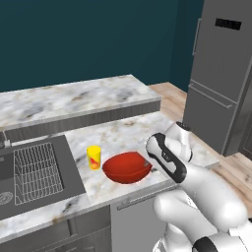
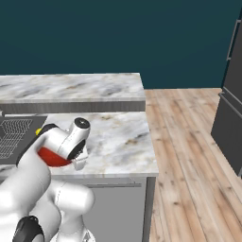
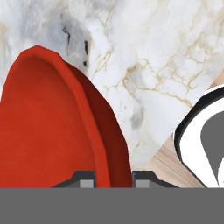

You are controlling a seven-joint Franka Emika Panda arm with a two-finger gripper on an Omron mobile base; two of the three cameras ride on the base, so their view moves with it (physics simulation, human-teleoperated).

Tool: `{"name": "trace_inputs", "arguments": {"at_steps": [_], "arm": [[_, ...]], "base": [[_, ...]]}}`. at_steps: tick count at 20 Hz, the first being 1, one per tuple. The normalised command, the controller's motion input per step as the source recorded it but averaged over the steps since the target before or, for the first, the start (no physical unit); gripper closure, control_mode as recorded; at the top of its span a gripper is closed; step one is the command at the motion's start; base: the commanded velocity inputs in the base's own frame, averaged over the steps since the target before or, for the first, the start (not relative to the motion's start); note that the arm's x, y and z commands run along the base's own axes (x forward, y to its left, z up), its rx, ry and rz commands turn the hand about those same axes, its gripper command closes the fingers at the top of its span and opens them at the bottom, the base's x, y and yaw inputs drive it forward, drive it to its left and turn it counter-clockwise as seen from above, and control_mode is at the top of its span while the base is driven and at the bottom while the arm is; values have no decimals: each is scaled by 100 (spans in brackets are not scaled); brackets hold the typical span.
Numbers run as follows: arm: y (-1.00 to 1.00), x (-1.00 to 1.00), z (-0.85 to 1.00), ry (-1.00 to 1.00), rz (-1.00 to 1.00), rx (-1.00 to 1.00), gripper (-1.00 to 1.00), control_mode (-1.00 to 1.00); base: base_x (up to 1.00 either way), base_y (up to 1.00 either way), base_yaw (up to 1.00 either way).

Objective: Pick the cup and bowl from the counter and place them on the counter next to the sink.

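From my remote station I find the bowl (image 1: 127, 167) plain red, wide and shallow, on the counter (image 1: 123, 135) with its rim in the gripper (image 3: 113, 179). The hand view shows what the base views show less clearly: the bowl's rim (image 3: 98, 144) runs straight down between the two dark fingertips (image 3: 85, 179), one inside the bowl and one against its outer wall, so I record the jaws as closed on that rim. The bowl's far edge appears tipped upward there, though I cannot confirm whether its base is off the marble.

The left base view shows the cup (image 1: 94, 157), yellow with red-orange marks, upright just beyond the bowl on the side away from the gripper, not touching it. Further that way lies the sink (image 1: 37, 172) with its wire rack (image 1: 35, 172), cut off at the frame edge.

In the right base view the arm covers most of the bowl; only a red sliver (image 2: 53, 157) and a yellow speck of the cup (image 2: 38, 131) are visible. The fingers are visible below the wrist at the bowl's rim in this view.
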Motion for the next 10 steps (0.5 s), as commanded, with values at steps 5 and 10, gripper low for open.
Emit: {"name": "trace_inputs", "arguments": {"at_steps": [5,10], "arm": [[10,8,-44,-10,-5,0,100,-100],[1,-1,-48,-3,-4,0,100,-100]], "base": [[0,0,0],[0,0,0]]}}
